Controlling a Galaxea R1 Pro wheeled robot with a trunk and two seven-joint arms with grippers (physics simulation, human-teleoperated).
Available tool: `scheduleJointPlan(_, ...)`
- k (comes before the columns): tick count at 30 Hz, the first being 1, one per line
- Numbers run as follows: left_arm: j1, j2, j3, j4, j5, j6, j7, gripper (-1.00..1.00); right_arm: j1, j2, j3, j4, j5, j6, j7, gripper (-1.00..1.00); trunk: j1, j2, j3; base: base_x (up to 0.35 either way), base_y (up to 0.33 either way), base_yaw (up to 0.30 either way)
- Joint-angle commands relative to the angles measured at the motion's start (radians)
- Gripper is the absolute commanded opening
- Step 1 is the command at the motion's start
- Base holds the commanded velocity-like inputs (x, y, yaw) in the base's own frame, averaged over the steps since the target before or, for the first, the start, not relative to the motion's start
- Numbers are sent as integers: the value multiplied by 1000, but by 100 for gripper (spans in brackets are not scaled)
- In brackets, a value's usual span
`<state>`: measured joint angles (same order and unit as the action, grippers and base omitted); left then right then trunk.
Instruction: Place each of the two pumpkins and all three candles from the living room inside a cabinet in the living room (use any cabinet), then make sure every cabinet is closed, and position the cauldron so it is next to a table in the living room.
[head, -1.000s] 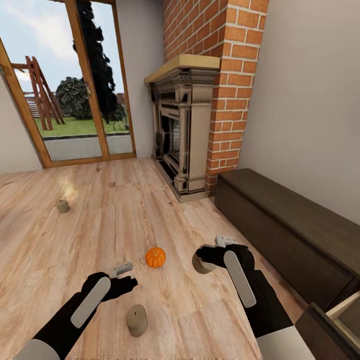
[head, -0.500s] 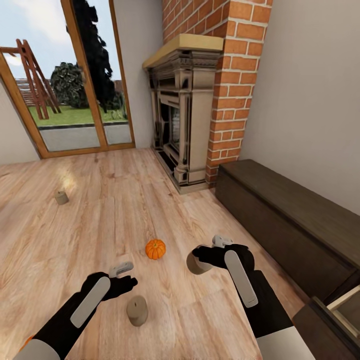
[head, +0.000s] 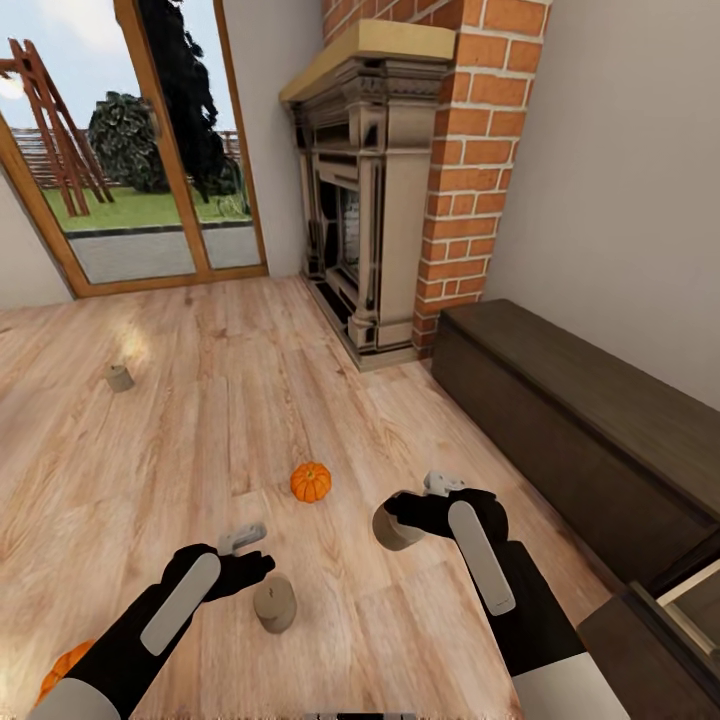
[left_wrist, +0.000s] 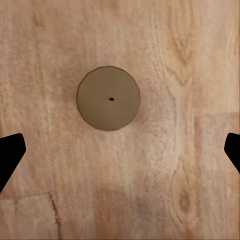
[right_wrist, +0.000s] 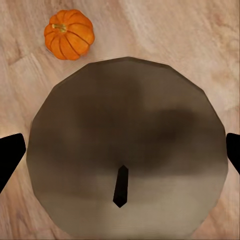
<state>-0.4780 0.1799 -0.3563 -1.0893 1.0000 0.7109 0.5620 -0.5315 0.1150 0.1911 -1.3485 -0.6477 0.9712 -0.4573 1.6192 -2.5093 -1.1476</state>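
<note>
The right gripper (head: 408, 520) is clamped on a stubby cream-beige candle (head: 393, 527), just beside the long dark-brown wood cabinet (head: 560, 430). The left gripper (head: 250, 560) hangs spread wide and empty above a second upright candle (head: 274, 604), farther from the cabinet. A small ribbed orange pumpkin (head: 311, 481) lies on the floor, near the held candle.

A second ribbed orange pumpkin (head: 62, 668) is partly hidden behind the left arm at the plank floor's near-left edge. The long dark-brown wood cabinet (head: 590, 440) runs off the picture's right edge. In the right wrist view, the held cream candle's (right_wrist: 127, 150) lower rim is cropped.
</note>
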Motion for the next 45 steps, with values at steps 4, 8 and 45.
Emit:
scheduleJointPlan(4, -1, 1, -2, -1, 11, -1, 11, 100, -1, 0, 1, 0, -10, 1, -11, -100, 2, -1, -16, 0, 0, 0)
scheduleJointPlan(8, -1, 1, 0, -1, 14, -1, 11, 100, -1, 0, 1, -2, -10, 1, -11, -100, 2, -2, -20, 0, 0, 0)
scheduleJointPlan(45, -1, 3, 0, -1, 20, 1, 7, 100, 67, -23, -4, -133, -147, 7, 301, -100, 2, -2, -20, 67, 27, 0)
